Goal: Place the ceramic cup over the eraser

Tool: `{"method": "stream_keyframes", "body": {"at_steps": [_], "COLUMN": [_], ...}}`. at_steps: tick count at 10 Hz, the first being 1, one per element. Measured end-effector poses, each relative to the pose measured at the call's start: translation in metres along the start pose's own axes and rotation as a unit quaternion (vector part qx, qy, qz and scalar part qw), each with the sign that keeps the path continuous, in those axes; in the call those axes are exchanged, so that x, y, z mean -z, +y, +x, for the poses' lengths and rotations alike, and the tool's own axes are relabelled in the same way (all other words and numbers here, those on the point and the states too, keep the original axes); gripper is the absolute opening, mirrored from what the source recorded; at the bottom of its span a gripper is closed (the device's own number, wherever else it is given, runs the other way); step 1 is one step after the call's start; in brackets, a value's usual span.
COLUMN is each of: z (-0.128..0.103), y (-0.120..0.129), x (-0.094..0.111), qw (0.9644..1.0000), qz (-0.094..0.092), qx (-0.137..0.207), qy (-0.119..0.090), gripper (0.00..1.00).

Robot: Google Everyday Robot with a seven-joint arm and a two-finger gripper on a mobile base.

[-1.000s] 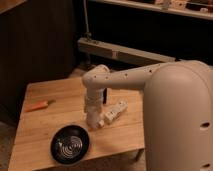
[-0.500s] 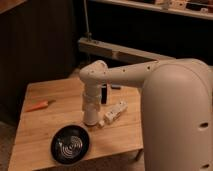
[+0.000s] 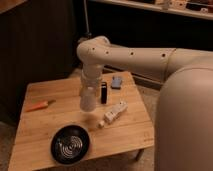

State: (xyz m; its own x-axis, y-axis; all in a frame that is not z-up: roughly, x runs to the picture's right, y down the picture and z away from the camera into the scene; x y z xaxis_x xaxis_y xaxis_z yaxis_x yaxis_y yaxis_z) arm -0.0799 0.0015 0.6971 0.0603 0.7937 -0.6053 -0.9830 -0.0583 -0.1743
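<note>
The small white ceramic cup (image 3: 88,103) hangs upright a little above the wooden table (image 3: 45,125), over its middle, with a faint shadow under it. My gripper (image 3: 88,95) points straight down from the bent white arm and is shut on the cup's top. Just right of the cup a black oblong block (image 3: 103,93) stands upright. A small blue-grey block (image 3: 116,82) lies behind it near the far edge. I cannot tell which of these two is the eraser.
A white oblong gadget (image 3: 114,113) lies at an angle right of the cup. A black bowl (image 3: 70,144) with a spiral inside sits near the front edge. An orange stick-like item (image 3: 40,105) lies at the left. Dark cabinets stand behind the table.
The gripper was low at the table by the white gadget. It has closed on the cup and risen with it, shifting slightly left.
</note>
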Motion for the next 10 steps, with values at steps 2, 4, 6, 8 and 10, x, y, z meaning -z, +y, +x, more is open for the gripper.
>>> {"method": "stream_keyframes", "body": {"at_steps": [2, 4, 6, 8, 10], "z": [-0.015, -0.033, -0.051, -0.065, -0.067], "y": [0.004, 0.007, -0.012, -0.044, -0.065], "x": [0.031, 0.04, 0.037, 0.042, 0.049], "qw": [0.9997, 0.999, 0.9977, 0.9952, 0.9925], "qz": [0.007, 0.026, 0.046, 0.06, 0.066], "qx": [0.008, 0.002, -0.017, -0.048, -0.073], "qy": [-0.022, -0.037, -0.046, -0.061, -0.073], "gripper": [0.11, 0.11, 0.11, 0.11, 0.11]}}
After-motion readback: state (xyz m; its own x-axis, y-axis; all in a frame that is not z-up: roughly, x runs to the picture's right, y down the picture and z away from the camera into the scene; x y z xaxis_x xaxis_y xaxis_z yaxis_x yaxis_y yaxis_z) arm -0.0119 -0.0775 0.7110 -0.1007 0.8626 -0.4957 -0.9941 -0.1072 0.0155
